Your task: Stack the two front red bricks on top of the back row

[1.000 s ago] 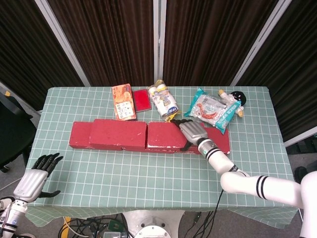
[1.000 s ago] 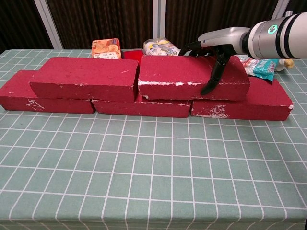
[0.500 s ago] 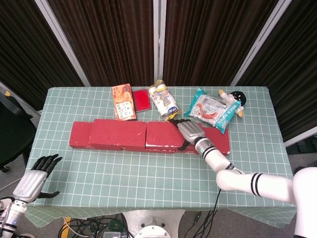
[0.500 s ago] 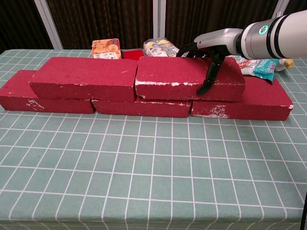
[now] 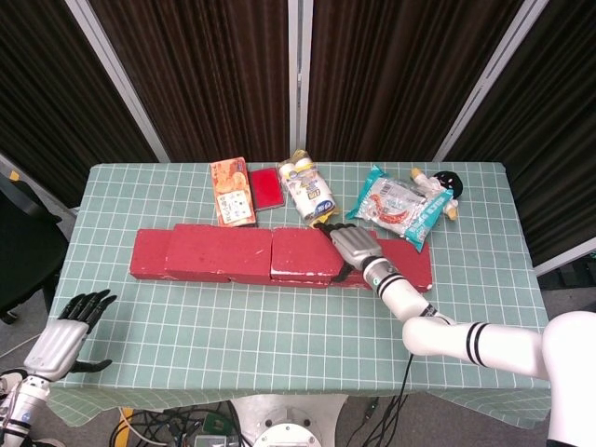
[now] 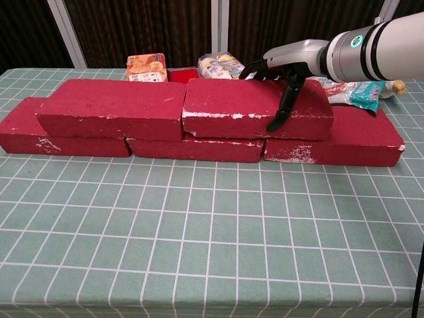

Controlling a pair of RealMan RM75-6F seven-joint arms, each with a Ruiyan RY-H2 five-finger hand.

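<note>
Two red bricks lie on top of a back row of red bricks (image 6: 363, 138). The upper left brick (image 6: 109, 107) (image 5: 219, 250) lies free. My right hand (image 6: 286, 71) (image 5: 354, 247) grips the upper right brick (image 6: 228, 107) (image 5: 300, 253) near its right end, thumb down the front face and fingers over the top toward the back. That brick's left end meets the upper left brick. My left hand (image 5: 63, 337) hangs off the table's front left corner, fingers spread, holding nothing. It shows only in the head view.
Behind the bricks lie an orange snack box (image 5: 232, 191), a flat red pack (image 5: 266, 187), a bag of small bottles (image 5: 309, 192) and a teal packet (image 5: 399, 203). The green checked tablecloth (image 6: 212, 232) stretches in front of the bricks.
My right hand has slid the upper right brick leftward, closing the gap to the upper left brick. The left hand has barely moved.
</note>
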